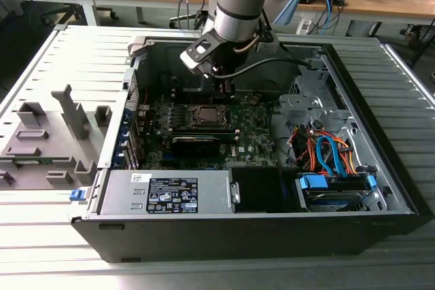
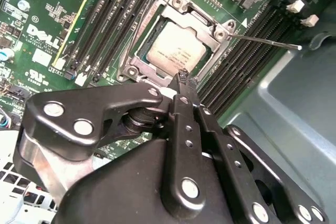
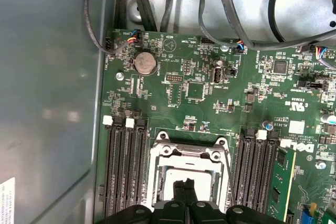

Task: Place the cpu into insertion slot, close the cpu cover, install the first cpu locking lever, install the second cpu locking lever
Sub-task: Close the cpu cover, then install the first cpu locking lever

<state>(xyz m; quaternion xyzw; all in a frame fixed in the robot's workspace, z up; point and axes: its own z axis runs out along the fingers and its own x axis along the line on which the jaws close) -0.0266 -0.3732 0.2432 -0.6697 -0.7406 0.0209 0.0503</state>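
My gripper [image 2: 184, 78] is hanging clenched on nothing, just beside the chip [image 2: 175, 51]. The chip is lying in its socket [image 1: 206, 117], mid-frame in the exterior view, with the cover [image 2: 202, 18] framing it.

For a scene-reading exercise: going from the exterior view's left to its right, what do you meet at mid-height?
Grey fixture blocks → cpu → orange and blue cables.

Beside the cpu [image 2: 176, 51] — cpu cover [image 2: 220, 31] around it — the gripper [image 2: 184, 80], tips together.
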